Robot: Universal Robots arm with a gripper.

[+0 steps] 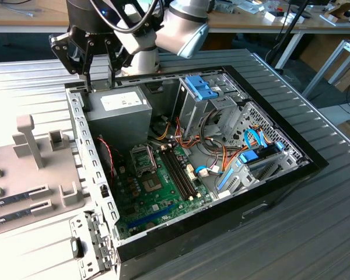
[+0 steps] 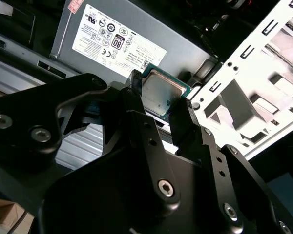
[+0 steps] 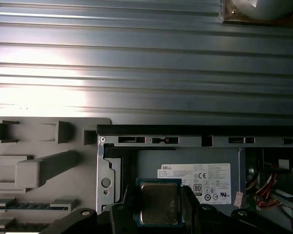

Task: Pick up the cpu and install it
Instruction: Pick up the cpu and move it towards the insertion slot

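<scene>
We see the pincer (image 2: 160, 97) closed on the cpu (image 3: 158, 202), with its two fingers pressing on opposite edges of the chip. The chip hangs above the grey power supply (image 1: 119, 111), at a corner of the open computer case (image 1: 192, 230). The hold is only on the thin rim, so we think a jolt may let the chip slip or turn. The socket (image 1: 144, 158) on the green board (image 1: 163, 201) is well apart. A tilted chip there could, in our judgement, harm the contacts.
</scene>
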